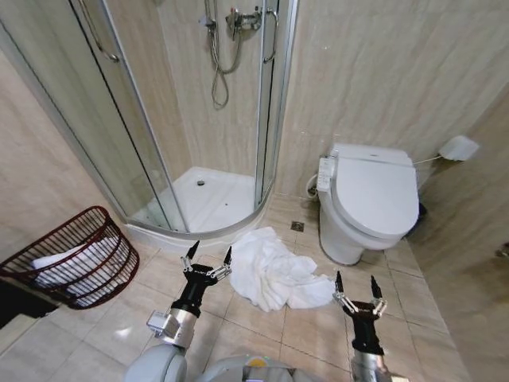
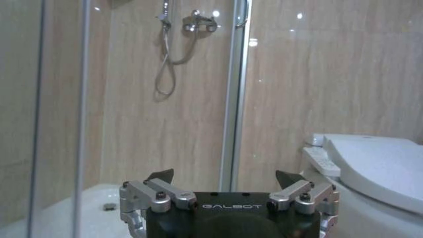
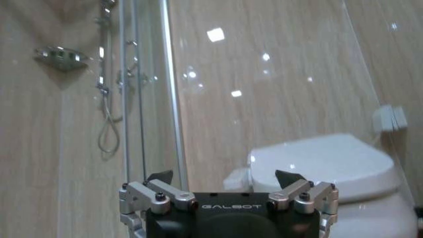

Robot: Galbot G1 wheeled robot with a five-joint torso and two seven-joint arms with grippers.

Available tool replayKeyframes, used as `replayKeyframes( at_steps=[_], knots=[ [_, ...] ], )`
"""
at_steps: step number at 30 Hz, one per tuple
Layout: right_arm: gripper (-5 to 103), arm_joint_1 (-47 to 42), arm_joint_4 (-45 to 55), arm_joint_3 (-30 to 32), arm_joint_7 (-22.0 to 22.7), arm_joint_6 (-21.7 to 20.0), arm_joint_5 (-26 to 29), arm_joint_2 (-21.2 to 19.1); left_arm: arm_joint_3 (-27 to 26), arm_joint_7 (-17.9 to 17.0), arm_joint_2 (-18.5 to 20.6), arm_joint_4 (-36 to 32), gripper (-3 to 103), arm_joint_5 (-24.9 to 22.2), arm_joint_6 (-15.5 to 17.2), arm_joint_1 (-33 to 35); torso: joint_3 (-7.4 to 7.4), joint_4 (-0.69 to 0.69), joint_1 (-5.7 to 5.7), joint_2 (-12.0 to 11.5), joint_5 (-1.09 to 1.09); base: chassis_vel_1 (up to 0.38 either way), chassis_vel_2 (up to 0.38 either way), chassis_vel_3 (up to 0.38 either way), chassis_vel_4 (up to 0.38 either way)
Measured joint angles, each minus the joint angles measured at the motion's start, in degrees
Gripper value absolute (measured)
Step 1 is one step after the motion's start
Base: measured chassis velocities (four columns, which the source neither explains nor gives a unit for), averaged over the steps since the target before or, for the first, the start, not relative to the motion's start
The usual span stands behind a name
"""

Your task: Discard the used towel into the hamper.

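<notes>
At the bottom of the head view the left gripper (image 1: 208, 255) pointed up from lower centre-left, its jaws standing apart and empty, the tips just short of the near edge of the towel (image 1: 278, 272). The right gripper (image 1: 356, 283) rose at lower right, jaws likewise apart and empty, close beside the towel's right-hand end. In each wrist view the same spread showed, the left gripper (image 2: 225, 174) and the right gripper (image 3: 225, 174) both holding nothing. The towel lay on the tiled floor (image 1: 262, 330) at centre frame, white and crumpled into loose folds, its long axis running from upper left, near the shower base, down to lower right toward the right gripper. At the left edge stood the hamper (image 1: 75, 259), a round dark reddish-brown wire basket upright with its mouth facing up, with white cloth (image 1: 71, 261) inside. Farther back, the white toilet (image 1: 370, 195) sat at right with its lid closed, and the glass shower enclosure (image 1: 191, 119) filled the upper left corner.
</notes>
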Motion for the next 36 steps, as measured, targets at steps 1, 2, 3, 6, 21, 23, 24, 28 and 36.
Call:
replayKeyframes(
  at_steps=[1, 2, 3, 6, 21, 23, 24, 28, 36],
  knots=[
    [100, 1.1, -0.1, -0.2, 1.2, -1.8, 0.0, 0.0, 0.0, 0.0, 0.0, 0.0, 100, 0.0, 0.0, 0.0, -0.22, 0.01, -0.08, -0.3, 0.0, 0.06, 0.042, 0.057, 0.052],
    [100, 2.5, -0.3, -0.3, 2.4, -3.7, 0.0, 0.0, 0.0, 0.0, 0.0, 0.0, 100, 0.0, 0.0, 0.0, -0.44, -0.01, -0.16, -0.6, 0.0, 0.057, 0.061, 0.057, 0.052],
    [100, 2.5, -0.3, -0.3, 2.4, -3.7, 0.0, 0.0, 0.0, 0.0, 0.0, 0.0, 100, 0.0, 0.0, 0.0, -0.44, -0.01, -0.16, -0.6, 0.0, 0.057, 0.061, 0.057, 0.052],
    [100, 7.8, -1.1, -0.6, 5.8, -11.7, 0.0, -0.6, 0.0, 0.0, 0.0, 0.0, 100, 0.0, 0.0, 0.0, -1.06, 0.01, -0.37, -1.5, 0.0, 0.048, 0.056, 0.049, 0.052],
    [100, 24.6, -16.9, -7.9, 10.6, -28.6, 2.2, -8.1, 0.0, 0.0, 0.0, 0.0, 100, 0.0, 0.0, 0.0, -3.72, -0.01, -1.01, -4.9, -0.01, 0.032, 0.035, 0.03, 0.029],
    [100, 25.7, -18.5, -8.8, 10.7, -28.7, 1.6, -7.9, 0.0, 0.0, 0.0, 0.0, 100, 0.0, 0.0, 0.0, -3.97, -0.01, -1.01, -5.1, -0.02, 0.0, 0.0, 0.0, 0.0],
    [100, 26.9, -20.3, -9.5, 10.7, -28.8, 0.8, -7.5, 0.0, 0.0, 0.0, 0.0, 100, 0.0, 0.0, 0.0, -4.19, 0.0, -1.01, -5.4, 0.01, 0.0, 0.0, 0.0, 0.0],
    [100, 31.0, -27.8, -11.4, 10.7, -28.7, -3.0, -6.0, 0.0, 0.0, 0.0, 0.0, 100, 0.0, 0.0, 0.0, -4.81, 0.02, -1.02, -6.1, 0.01, 0.0, 0.0, 0.0, 0.0],
    [100, 40.7, -46.9, -11.1, 10.3, -27.3, -6.3, -5.0, 0.0, 0.0, 0.0, 0.0, 100, 0.0, 0.0, 0.0, -4.97, 0.0, -1.03, -6.4, -0.02, 0.0, 0.0, 0.0, 0.0]
  ],
)
